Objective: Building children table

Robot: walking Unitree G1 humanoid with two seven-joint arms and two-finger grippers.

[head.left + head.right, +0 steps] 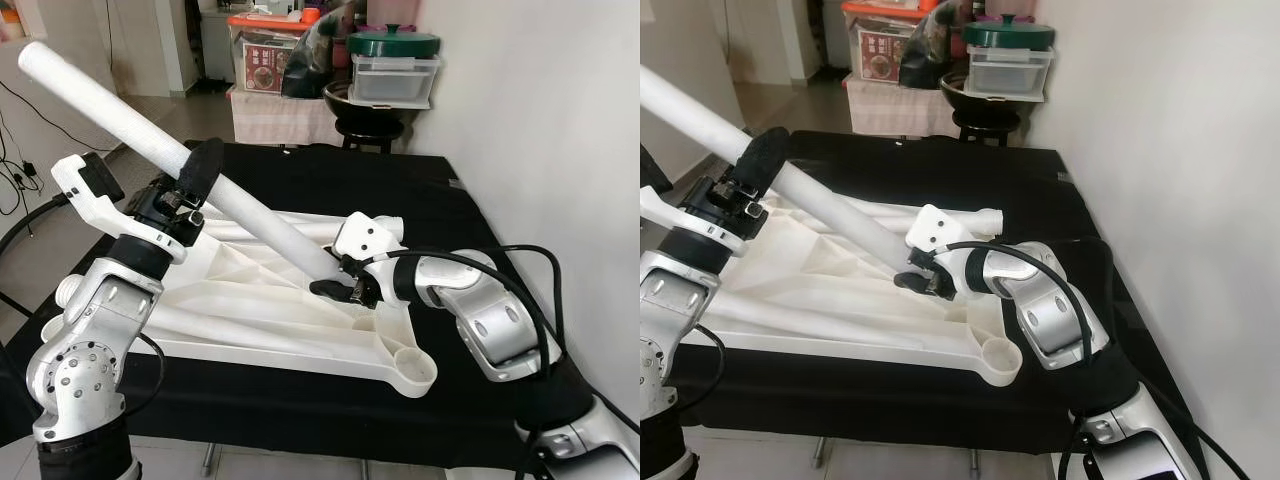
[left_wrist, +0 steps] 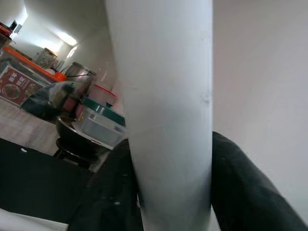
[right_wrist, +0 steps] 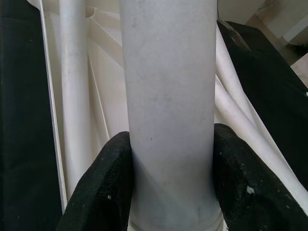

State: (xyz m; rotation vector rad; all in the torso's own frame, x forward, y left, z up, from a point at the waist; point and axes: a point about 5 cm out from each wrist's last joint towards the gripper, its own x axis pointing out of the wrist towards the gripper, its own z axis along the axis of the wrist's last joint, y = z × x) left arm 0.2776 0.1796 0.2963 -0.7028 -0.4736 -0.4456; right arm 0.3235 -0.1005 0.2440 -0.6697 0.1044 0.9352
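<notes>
A white upturned children's table top (image 1: pixel 250 300) lies on a black-covered table (image 1: pixel 300 400). A long white tube leg (image 1: pixel 150 130) slants across it, high at the far left and low near the middle. My left gripper (image 1: pixel 197 178) is shut on the white table leg around its middle, the black fingers (image 2: pixel 240 192) hugging the tube (image 2: pixel 163 120). Lower down, my right gripper (image 1: pixel 335 285) is shut on the same leg (image 3: pixel 168 120) near its bottom end, well above the table top's ribs. A round corner socket (image 1: pixel 415 365) sits at the table top's near right corner.
A white wall (image 1: pixel 540 120) runs along the right. Behind the table stand a black stool (image 1: pixel 365 130) with a clear box and green lid (image 1: pixel 393 45), plus a storage box with an orange lid (image 1: pixel 265 40). Cables hang along the wall at the left.
</notes>
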